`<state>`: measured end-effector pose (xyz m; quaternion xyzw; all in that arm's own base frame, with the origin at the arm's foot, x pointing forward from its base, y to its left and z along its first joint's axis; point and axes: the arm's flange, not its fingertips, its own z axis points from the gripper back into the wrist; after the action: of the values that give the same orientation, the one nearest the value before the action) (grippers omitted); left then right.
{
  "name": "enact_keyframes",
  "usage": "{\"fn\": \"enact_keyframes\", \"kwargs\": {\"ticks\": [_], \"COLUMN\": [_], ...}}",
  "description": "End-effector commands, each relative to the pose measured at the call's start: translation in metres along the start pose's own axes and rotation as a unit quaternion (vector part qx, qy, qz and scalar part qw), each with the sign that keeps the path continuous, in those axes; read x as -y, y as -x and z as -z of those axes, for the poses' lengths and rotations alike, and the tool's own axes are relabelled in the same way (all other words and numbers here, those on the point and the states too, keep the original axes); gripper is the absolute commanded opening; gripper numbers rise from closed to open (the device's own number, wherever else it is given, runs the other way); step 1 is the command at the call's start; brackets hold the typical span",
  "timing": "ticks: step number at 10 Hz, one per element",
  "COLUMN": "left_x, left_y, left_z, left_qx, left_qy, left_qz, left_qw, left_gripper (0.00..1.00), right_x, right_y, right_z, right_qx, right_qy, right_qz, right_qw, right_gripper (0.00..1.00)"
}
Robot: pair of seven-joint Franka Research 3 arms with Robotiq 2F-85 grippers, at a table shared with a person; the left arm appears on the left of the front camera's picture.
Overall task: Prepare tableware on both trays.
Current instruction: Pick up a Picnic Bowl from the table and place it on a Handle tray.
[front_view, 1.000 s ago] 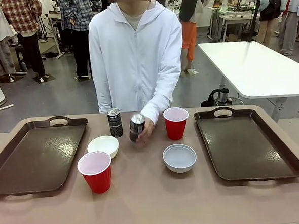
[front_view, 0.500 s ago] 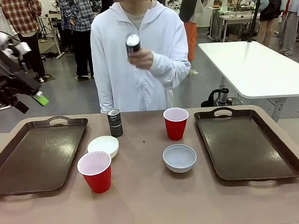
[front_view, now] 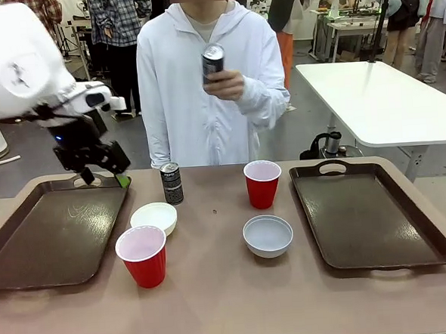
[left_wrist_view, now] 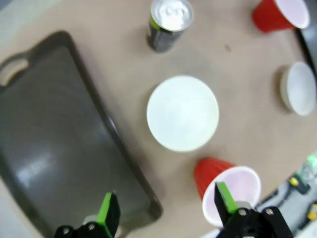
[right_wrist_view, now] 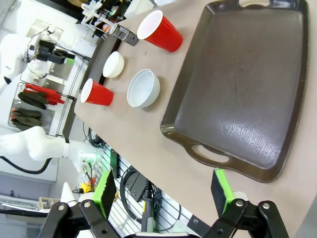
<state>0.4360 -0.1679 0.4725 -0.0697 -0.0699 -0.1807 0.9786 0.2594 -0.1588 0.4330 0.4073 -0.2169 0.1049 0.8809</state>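
- The left gripper has its jaws spread wide with nothing between the green pads.
- In the front view it hangs at the far right corner of the left tray. Whether a fingertip touches the rim there is hard to tell from that angle.
- The left wrist view looks down past this gripper onto the tray's rim, with the white bowl on the bare surface just beside the tray.
- The right gripper is also parted and empty. It is held off the near edge of the surface, well apart from the tableware, with the right tray ahead of it.
- Both trays carry nothing and lie flat at the two ends of the surface.
- The standing can is upright between the trays, just behind the white bowl.
- The near red cup stands upright in front of the white bowl and close to the left tray's right rim.
- The far red cup stands upright near the right tray's far left corner.
- The grey-blue bowl sits in front of that cup, apart from it.
- The person's hand holds the lifted can upright at chest height, well above the surface.
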Motion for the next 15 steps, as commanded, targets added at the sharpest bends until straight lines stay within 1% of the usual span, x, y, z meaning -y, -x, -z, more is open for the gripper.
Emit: {"fn": "enact_keyframes", "kwargs": {"ticks": [1,3,5,6,9,10,11,12,13,15], "left_x": [-0.003,-0.005,-0.006,-0.005,0.000,0.000,-0.001,-0.002,-0.002,-0.003], "left_y": [-0.032,-0.050,-0.062,-0.067,-0.067,-0.064,-0.062,-0.061,-0.059,-0.057], "left_z": [0.023,0.050,0.088,0.102,0.137,0.142,0.143,0.141,0.139,0.136], "left_qx": [0.018,0.003,-0.029,-0.040,-0.069,-0.076,-0.080,-0.082,-0.083,-0.082], "left_qy": [-0.044,-0.034,0.002,0.006,-0.002,-0.005,-0.006,-0.005,-0.004,-0.007], "left_qz": [-0.034,-0.045,-0.036,-0.035,-0.025,-0.020,-0.011,-0.012,-0.012,-0.016], "left_qw": [0.998,0.998,0.999,0.999,0.997,0.997,0.997,0.997,0.997,0.997], "left_gripper": [1.00,1.00,1.00,1.00,1.00,1.00,0.49,0.45,0.00,0.00], "right_x": [0.001,0.001,0.001,0.001,0.001,0.001,0.001,0.001,0.001,0.001], "right_y": [-0.001,-0.001,-0.001,-0.001,-0.001,-0.001,-0.001,-0.001,-0.001,-0.001], "right_z": [0.000,0.000,0.000,0.000,0.000,0.000,0.000,0.000,0.000,0.000], "right_qx": [0.008,0.008,0.008,0.008,0.008,0.008,0.008,0.008,0.008,0.008], "right_qy": [-0.010,-0.010,-0.010,-0.010,-0.010,-0.010,-0.010,-0.010,-0.010,-0.010], "right_qz": [-0.005,-0.005,-0.005,-0.005,-0.005,-0.005,-0.005,-0.005,-0.005,-0.005], "right_qw": [1.000,1.000,1.000,1.000,1.000,1.000,1.000,1.000,1.000,1.000], "right_gripper": [1.00,1.00,1.00,1.00,1.00,1.00,1.00,1.00,1.00,1.00]}}
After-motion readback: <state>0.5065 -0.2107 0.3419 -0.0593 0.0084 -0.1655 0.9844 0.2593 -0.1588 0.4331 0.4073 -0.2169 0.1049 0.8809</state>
